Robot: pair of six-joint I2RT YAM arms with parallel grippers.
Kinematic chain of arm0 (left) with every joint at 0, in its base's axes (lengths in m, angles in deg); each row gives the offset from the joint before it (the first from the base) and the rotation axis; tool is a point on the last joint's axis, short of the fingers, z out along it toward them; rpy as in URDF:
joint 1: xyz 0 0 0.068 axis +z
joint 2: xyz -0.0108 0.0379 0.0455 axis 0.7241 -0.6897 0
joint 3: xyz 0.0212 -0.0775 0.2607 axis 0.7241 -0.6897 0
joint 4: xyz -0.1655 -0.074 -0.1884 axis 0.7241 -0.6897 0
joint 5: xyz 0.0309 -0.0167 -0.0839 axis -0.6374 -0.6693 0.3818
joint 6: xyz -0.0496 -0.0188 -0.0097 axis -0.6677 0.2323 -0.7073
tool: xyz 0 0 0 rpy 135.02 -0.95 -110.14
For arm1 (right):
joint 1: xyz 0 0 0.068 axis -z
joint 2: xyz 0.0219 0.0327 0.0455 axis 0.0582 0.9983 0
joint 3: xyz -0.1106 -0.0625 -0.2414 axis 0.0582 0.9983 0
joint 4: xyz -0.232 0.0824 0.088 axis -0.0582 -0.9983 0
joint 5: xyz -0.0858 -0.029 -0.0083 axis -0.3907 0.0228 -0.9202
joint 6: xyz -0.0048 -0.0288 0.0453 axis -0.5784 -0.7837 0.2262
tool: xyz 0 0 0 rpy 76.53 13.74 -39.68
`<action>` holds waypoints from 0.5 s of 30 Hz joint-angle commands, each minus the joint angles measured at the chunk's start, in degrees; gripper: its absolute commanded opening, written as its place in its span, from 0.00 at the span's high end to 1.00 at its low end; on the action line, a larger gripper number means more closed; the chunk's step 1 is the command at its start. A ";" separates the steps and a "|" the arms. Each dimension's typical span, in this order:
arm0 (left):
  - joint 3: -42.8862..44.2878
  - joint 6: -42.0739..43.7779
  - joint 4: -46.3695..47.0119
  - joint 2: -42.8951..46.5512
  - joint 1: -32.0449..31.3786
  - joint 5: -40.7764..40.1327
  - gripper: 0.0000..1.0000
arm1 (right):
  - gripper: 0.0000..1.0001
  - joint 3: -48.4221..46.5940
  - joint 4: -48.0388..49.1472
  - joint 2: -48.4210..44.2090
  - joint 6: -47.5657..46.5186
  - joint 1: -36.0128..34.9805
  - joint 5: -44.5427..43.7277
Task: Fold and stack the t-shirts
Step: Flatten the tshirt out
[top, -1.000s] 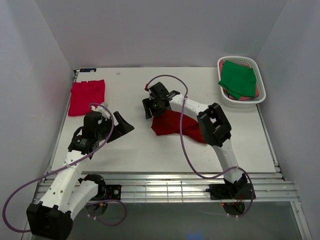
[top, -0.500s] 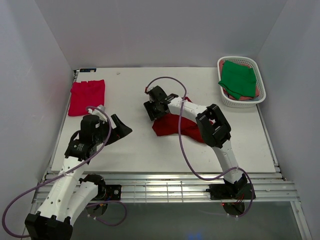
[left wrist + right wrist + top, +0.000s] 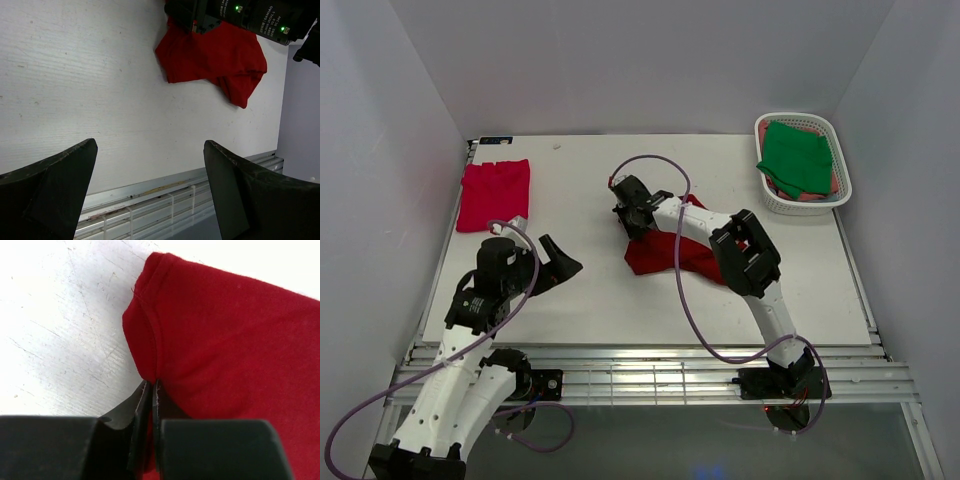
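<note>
A crumpled dark red t-shirt [image 3: 675, 252] lies mid-table, also in the left wrist view [image 3: 215, 57] and filling the right wrist view [image 3: 235, 340]. My right gripper [image 3: 632, 212] [image 3: 152, 385] is shut, pinching the shirt's hemmed edge at its far left corner. A folded pinkish-red t-shirt [image 3: 494, 193] lies flat at the far left. A green t-shirt [image 3: 798, 157] sits on top in the basket. My left gripper [image 3: 560, 262] [image 3: 150, 155] hangs wide open over bare table at the near left, well away from any cloth.
The white slotted basket [image 3: 766, 195] stands at the far right corner, with some pink cloth under the green shirt. Metal rails [image 3: 165, 192] run along the table's near edge. White walls close in the table on three sides.
My right gripper has dropped onto the dark red shirt's far left edge and shut on it. The left arm has drawn back slightly toward the near edge, still open.
</note>
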 commanded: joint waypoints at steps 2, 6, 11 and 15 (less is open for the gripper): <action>-1.06 -0.48 -1.18 1.67 -0.13 -0.09 0.02 | 0.92 4.24 -3.37 -0.95 0.74 -0.88 1.25; 0.25 -0.48 -1.00 1.33 -0.21 -0.09 0.02 | 0.92 -2.83 -5.91 -3.58 0.83 -2.37 3.18; 3.16 -0.48 -0.48 0.44 -0.12 -2.28 0.02 | 0.92 -20.68 -14.59 -7.89 1.88 -4.14 5.03; 3.78 -0.83 0.32 0.09 -0.12 -4.13 0.02 | 0.92 -32.66 -18.66 -12.71 3.46 -4.31 5.38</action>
